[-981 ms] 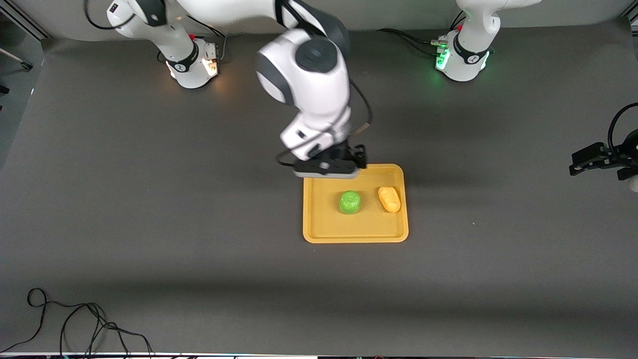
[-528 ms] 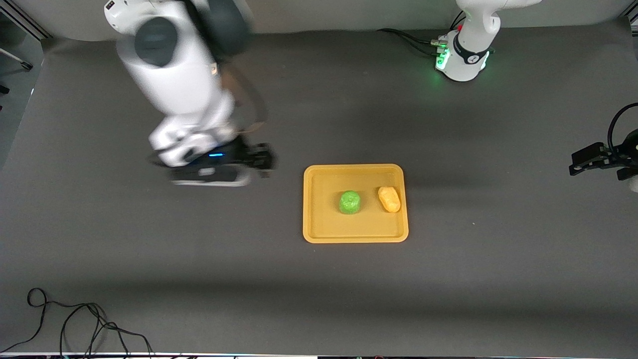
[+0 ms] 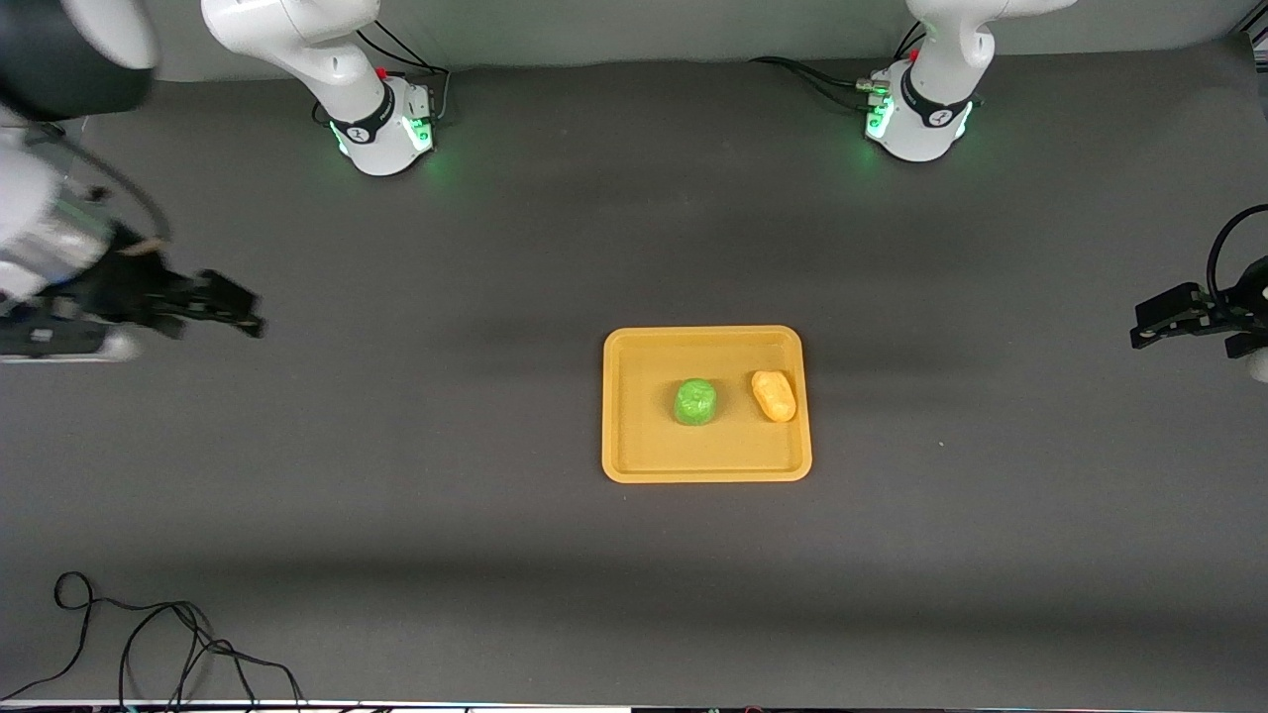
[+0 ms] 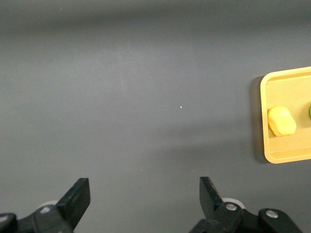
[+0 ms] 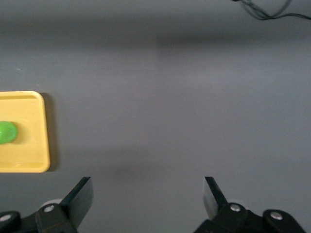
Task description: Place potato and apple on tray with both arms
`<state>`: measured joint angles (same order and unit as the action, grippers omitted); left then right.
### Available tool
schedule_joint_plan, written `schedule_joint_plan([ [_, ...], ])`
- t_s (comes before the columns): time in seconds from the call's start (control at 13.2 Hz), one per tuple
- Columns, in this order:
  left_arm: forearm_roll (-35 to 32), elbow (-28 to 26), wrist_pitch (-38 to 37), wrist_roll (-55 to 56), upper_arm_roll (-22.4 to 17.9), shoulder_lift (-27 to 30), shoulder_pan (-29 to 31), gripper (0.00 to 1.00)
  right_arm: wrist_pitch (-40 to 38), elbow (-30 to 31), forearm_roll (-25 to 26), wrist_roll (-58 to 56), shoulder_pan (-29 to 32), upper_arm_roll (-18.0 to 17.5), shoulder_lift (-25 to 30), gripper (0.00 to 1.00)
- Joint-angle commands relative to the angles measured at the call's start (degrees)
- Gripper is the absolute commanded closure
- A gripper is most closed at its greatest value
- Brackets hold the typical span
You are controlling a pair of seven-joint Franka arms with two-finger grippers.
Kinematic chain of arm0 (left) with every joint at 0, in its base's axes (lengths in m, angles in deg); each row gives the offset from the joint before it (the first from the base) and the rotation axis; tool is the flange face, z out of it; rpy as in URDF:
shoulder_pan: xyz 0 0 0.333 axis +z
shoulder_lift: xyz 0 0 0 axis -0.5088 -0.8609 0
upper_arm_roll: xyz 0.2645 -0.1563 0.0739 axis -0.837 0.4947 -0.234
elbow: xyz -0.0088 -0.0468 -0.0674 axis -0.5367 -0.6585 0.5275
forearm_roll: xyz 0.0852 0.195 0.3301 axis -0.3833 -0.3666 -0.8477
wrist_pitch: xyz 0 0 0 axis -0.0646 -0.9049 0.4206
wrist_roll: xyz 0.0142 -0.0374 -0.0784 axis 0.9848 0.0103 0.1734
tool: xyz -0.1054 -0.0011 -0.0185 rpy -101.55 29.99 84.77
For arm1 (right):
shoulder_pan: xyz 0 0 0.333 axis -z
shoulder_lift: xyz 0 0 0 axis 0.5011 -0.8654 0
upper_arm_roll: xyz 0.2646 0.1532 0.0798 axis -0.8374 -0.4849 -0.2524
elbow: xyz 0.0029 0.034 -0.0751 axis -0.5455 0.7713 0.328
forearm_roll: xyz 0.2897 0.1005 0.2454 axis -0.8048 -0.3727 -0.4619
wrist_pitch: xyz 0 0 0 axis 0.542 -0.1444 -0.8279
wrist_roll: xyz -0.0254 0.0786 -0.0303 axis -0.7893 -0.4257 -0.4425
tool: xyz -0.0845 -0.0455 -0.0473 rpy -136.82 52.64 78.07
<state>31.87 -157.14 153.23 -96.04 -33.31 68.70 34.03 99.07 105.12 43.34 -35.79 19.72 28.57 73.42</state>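
The yellow-orange tray [image 3: 644, 446] lies mid-table. On it rests the green apple [image 3: 695, 401], with the yellow-orange potato [image 3: 774, 395] beside it toward the left arm's end. My right gripper [image 3: 243, 312] hangs open and empty over bare table at the right arm's end, well away from the tray. Its wrist view shows the open gripper [image 5: 146, 187], the tray [image 5: 29, 155] and the apple [image 5: 7, 132]. The left gripper [image 3: 1144, 332] waits open and empty over the left arm's end. Its wrist view shows the open gripper [image 4: 144, 187], the tray [image 4: 286, 153] and the potato [image 4: 281, 121].
Both arm bases [image 3: 381, 129] [image 3: 921, 119], lit green, stand at the table's edge farthest from the front camera. A loose black cable [image 3: 149, 644] curls at the nearest corner toward the right arm's end. Dark grey mat surrounds the tray.
The right arm has swung from over the tray's edge out to its own end of the table, its gripper empty. Apple, potato, tray and left arm have not moved.
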Motion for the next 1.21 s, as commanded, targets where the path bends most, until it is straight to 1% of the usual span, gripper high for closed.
schedule_joint_plan([
  [0.0, -0.3, -0.2, -0.1, -0.9, 0.2, 0.3, 0.2, 0.0, -0.2, 2.0, 0.5, -5.9, 5.9, -1.5, 2.2, 0.0],
  [0.15, -0.3, -0.2, -0.1, -0.8, 0.2, 0.3, 0.2, 0.0, -0.3, 2.0, 1.5, -8.3, 9.5, -2.7, 2.4, 0.0],
  [0.3, -0.3, -0.2, -0.1, -0.8, 0.2, 0.2, 0.2, 0.0, -1.2, 1.9, 2.9, -7.9, 12.6, -6.1, 2.5, 0.0],
  [0.38, -0.3, -0.2, -0.2, -0.8, 0.1, 0.1, 0.2, 0.0, -1.3, 1.7, 3.2, -7.7, 13.2, -7.2, 2.6, 0.0],
  [0.75, -0.3, -0.2, -0.5, -0.9, 0.2, 0.2, 0.2, 0.0, -1.3, 1.3, 3.3, -8.1, 11.6, -7.3, 2.1, 0.0],
  [1.13, -0.3, -0.2, -0.5, -0.8, 0.2, 0.2, 0.0, 0.0, -1.4, 1.3, 3.3, -7.5, 11.7, -7.0, 2.1, 0.0],
])
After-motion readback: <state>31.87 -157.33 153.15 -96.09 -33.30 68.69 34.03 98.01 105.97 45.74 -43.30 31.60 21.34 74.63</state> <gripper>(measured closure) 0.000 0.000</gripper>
